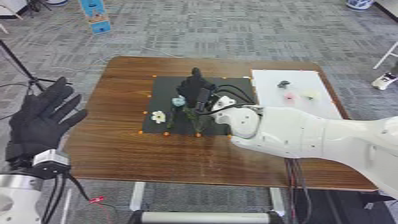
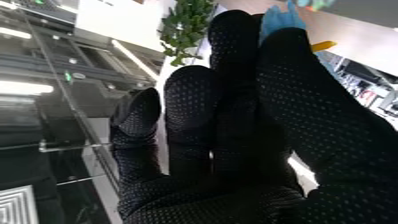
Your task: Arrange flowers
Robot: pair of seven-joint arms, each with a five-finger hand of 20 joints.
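With my right robot hand [image 1: 193, 89], I am over the black mat [image 1: 162, 88] which lies on the brown wooden surface [image 1: 99, 145]. Its fingers are partly bent and close together, with the thumb near them. The light blue flower [image 1: 179, 101] is just beside this hand; if I touch it, I cannot tell. On the mat lies also a white flower [image 1: 159, 117], near green stems [image 1: 190, 125]. In the right wrist view, small green leaves [image 2: 185, 30] are beyond my fingers.

To the right, a white sheet [image 1: 311, 108] carries a pink flower [image 1: 290, 95], a pale yellow flower [image 1: 310, 94] and a small dark green piece [image 1: 283, 84].

My left robot hand [image 1: 37, 117] is left of the surface, its fingers spread. On the grey floor [image 1: 222, 37] behind, a blue-and-white pot [image 1: 360, 4] stands at the far right; its inside I cannot make out. A black tripod [image 1: 27, 70] stands at the left.
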